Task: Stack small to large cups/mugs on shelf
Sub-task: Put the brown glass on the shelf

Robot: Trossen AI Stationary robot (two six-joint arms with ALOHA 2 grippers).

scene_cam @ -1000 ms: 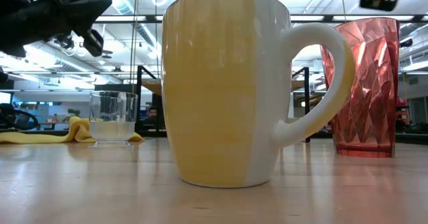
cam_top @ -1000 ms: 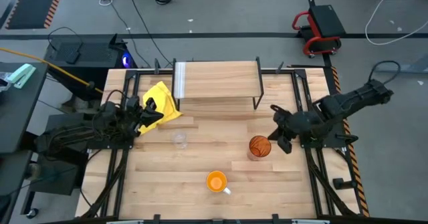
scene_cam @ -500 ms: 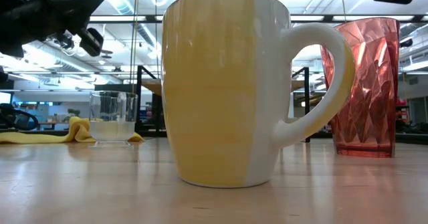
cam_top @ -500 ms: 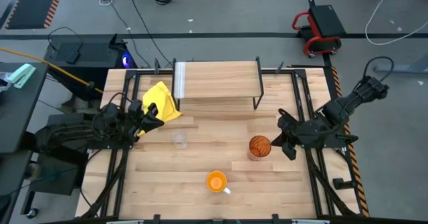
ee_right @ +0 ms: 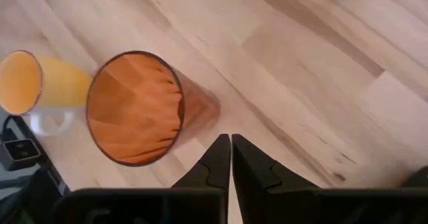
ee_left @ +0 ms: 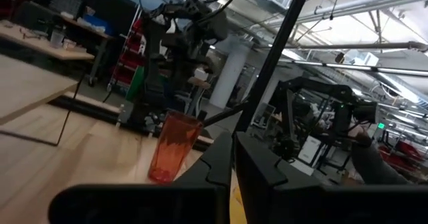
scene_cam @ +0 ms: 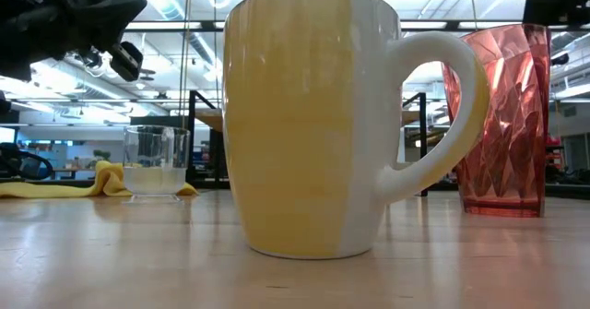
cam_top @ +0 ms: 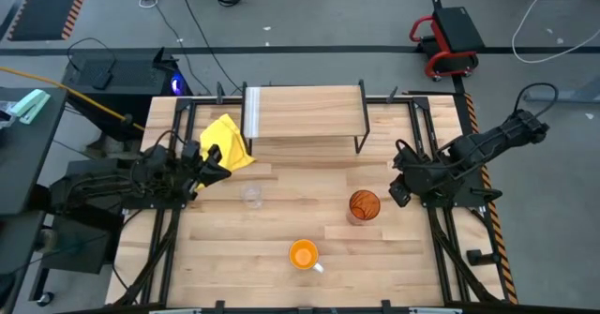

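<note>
The right claw (cam_top: 397,188) hovered just beside the upright amber tumbler (cam_top: 364,205), which stood on the worktop (cam_top: 281,220) toward the arm's inner side, long axis vertical; its fingers (ee_right: 215,158) were together. The left claw (cam_top: 214,161), also closed, hung near the yellow cloth (cam_top: 228,141), with the small glass cup (cam_top: 250,196) close by (probably its nearer target). The mug (cam_top: 303,255) sat nearer the front edge, the shelf (cam_top: 305,112) bare behind.
</note>
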